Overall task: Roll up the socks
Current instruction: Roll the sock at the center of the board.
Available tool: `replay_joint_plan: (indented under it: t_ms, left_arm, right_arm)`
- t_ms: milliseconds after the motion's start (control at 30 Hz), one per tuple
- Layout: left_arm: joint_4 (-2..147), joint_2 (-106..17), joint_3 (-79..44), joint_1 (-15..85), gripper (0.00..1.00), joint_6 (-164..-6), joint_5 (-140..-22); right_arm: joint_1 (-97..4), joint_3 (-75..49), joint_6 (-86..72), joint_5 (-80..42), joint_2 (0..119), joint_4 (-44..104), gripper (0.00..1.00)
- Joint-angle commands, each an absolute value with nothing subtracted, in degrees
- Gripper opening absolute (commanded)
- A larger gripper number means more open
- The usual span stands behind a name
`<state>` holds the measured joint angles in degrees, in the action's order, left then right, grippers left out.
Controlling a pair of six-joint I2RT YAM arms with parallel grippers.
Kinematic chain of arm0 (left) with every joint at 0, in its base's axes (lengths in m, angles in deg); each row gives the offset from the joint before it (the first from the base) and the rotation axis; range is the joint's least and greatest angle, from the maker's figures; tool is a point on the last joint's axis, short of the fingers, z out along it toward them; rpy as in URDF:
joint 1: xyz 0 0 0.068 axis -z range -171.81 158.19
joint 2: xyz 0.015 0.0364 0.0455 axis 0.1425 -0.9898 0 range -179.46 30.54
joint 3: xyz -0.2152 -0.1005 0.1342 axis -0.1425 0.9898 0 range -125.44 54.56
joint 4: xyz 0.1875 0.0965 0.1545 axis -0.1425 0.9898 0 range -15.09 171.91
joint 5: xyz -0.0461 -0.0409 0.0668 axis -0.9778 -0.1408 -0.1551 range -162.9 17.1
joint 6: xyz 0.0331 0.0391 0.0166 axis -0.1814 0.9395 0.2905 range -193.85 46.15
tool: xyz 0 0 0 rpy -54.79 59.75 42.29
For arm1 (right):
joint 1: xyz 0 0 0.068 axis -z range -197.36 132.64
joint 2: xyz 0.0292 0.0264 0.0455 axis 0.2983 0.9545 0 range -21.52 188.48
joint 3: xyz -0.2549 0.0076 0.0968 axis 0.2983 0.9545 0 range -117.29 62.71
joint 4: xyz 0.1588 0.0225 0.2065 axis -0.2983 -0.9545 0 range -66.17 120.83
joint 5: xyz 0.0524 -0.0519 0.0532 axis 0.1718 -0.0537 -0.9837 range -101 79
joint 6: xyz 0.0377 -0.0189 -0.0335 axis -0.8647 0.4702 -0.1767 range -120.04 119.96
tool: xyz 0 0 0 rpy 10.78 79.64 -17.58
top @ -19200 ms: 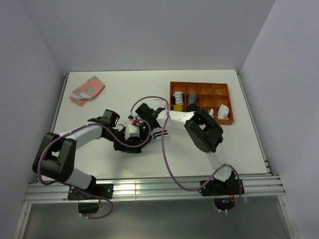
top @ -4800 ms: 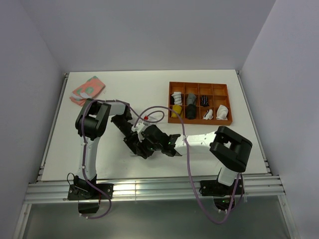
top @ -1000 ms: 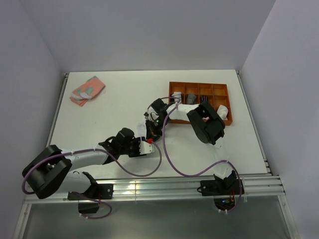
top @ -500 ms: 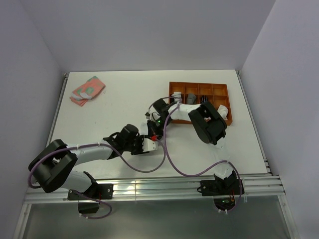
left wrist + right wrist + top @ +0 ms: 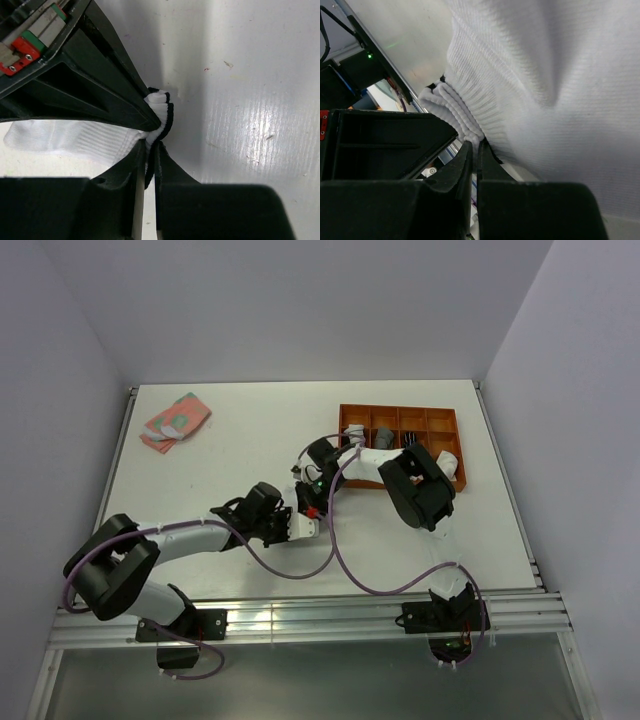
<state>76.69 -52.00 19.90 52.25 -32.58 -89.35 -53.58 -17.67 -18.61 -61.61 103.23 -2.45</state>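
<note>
Cuff of the white sock [image 5: 65,137] is pinched between the fingertips of the left gripper [image 5: 151,159]; the right gripper [image 5: 477,150] clamps its ribbing likewise, probably tensioning it for rolling.

- white sock [image 5: 75,137], middle left of the left wrist view: plain white ribbed knit with a thin black edge on the cuff. Same white ribbing fills most of the right wrist view.
- pink sock [image 5: 175,421], upper left of the top view: salmon pink with teal-green patches.
- tray [image 5: 400,408], upper right: solid orange.
- rolled socks in the tray: one white with black bands [image 5: 352,430], one grey [image 5: 384,436], one plain white at the right end [image 5: 450,460].
- table [image 5: 250,430]: white and a bit shiny, with a few tiny dark specks up close.
- arms [image 5: 185,536]: white links, black joints, with purple cables [image 5: 337,562].
- walls [image 5: 300,300]: pale lilac-grey.
</note>
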Motion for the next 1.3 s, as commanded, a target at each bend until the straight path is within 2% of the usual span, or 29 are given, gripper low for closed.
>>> replay_joint_plan:
  t_ms: [0, 100, 133, 233, 400, 800, 1000, 1267]
  left_arm:
    - [82.6, -53.9, 19.1, 52.0, 0.06, -31.8, -91.4]
    - [88.1, -54.0, 16.7, 51.3, 0.00, -32.5, -93.7]
    - [89.6, -54.2, 16.0, 51.0, 0.00, -33.2, -94.9]
    - [96.1, -55.1, 12.9, 50.4, 0.00, -34.5, -97.7]
    - [103.2, -55.9, 8.3, 48.3, 0.00, -36.3, -101.8]
    - [119.7, -63.7, -1.9, 43.8, 0.00, -36.6, -114.2]
    - [132.4, -73.7, -12.0, 39.6, 0.00, -33.3, -121.1]
    - [150.9, -92.8, -28.5, 35.1, 0.00, -26.9, -128.9]
  right_arm:
    - [-54.0, -18.9, -16.8, -58.6, 101.9, -5.1, 0.00]
    - [-54.1, -19.2, -16.5, -54.8, 100.8, -5.6, 0.06]
    - [-54.0, -18.9, -16.8, -53.6, 100.2, -4.9, 0.14]
    - [-54.0, -17.9, -17.6, -49.1, 97.1, -2.6, 0.27]
    - [-54.1, -14.6, -20.5, -42.8, 89.2, 2.8, 0.37]
    - [-54.1, -2.2, -32.0, -23.7, 72.8, 12.3, 0.38]
    - [-54.1, 8.7, -34.1, -17.6, 61.3, 18.7, 0.36]
    - [-56.0, 21.4, -29.0, -17.3, 48.0, 30.6, 0.36]
